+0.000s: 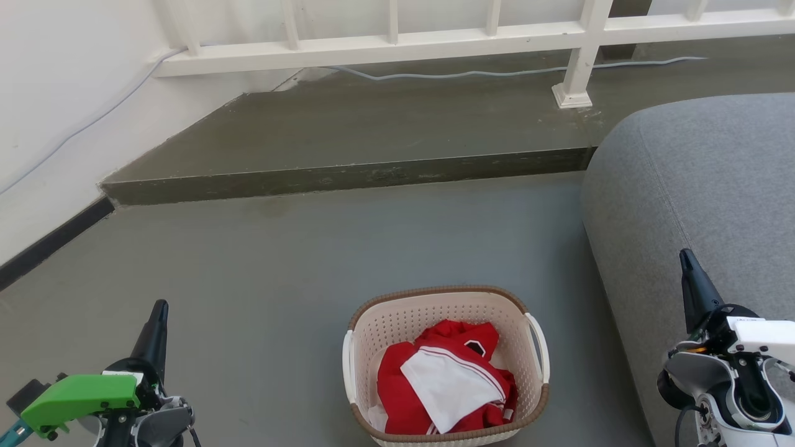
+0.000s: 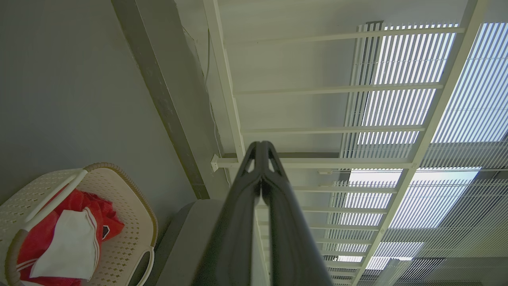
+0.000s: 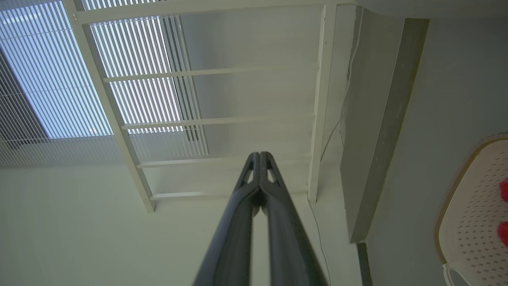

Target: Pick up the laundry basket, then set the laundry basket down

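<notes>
Zero steps done, I judge; basket (image 1: 397, 326) on floor (image 1: 279, 261) between my left gripper (image 1: 160, 307) and right gripper (image 1: 685, 256), well apart from both; jaws closed, empty; lift, set-down remain.

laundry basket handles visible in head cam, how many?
2. The left handle runs along the left wall of the laundry basket, and the right handle runs along its right wall. Both show in full, with none hidden by the clothes.
</notes>
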Tool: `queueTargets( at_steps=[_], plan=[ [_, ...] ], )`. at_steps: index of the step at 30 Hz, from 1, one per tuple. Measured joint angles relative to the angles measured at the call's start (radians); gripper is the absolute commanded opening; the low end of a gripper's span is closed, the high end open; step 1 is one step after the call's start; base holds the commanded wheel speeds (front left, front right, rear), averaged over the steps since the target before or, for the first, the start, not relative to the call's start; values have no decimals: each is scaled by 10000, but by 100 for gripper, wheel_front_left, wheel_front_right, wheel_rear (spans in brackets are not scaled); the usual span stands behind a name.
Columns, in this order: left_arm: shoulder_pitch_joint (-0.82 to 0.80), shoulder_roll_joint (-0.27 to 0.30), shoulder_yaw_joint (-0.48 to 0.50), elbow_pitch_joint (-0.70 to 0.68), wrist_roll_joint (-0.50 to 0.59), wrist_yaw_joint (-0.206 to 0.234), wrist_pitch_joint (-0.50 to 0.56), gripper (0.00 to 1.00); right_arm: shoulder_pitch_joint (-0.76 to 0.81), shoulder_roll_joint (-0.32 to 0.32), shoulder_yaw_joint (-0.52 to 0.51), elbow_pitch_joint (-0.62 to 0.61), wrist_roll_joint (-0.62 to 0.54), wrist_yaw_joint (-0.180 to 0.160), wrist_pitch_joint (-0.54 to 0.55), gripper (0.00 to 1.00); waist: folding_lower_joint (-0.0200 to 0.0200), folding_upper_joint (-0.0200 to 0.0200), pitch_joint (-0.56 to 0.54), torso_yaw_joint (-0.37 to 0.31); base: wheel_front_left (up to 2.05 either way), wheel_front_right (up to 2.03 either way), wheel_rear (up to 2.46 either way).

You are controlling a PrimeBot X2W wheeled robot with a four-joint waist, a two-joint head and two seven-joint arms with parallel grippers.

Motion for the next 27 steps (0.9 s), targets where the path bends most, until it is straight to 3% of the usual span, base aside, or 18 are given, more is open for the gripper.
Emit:
queueTargets(
  at_steps=[8, 9, 11, 12, 13, 27],
  plan=[
    [0, 0, 2, 0, 0, -2, 4, 0, 0, 0, 0, 0, -44, 0, 8, 0, 0, 0, 0, 0, 0, 0, 0],
    [10, -6, -2, 29, -4, 2, 4, 100, 13, 10, 2, 25, -50, -2, 8, 100, 0, 0, 0, 0, 0, 0, 0],
    [120, -63, -25, 230, -4, 6, 4, 100, 143, 96, 13, 228, -50, -8, 6, 100, 0, 0, 0, 0, 0, 0, 0],
    [215, -109, -33, 351, -4, 6, 4, 0, 252, 151, 25, 339, -50, -10, 6, 0, 0, 0, 0, 0, 0, 0, 0],
    [314, -159, -36, 460, -4, 8, 4, 100, 360, 201, 33, 456, -50, -13, 6, 100, 0, 0, 0, 0, 0, 0, 0],
    [433, -245, -178, 341, 2, 8, -320, 100, 485, 263, 236, 291, -48, -13, -173, 100, 0, 0, 14, -6, 0, 0, 0]
  ],
)
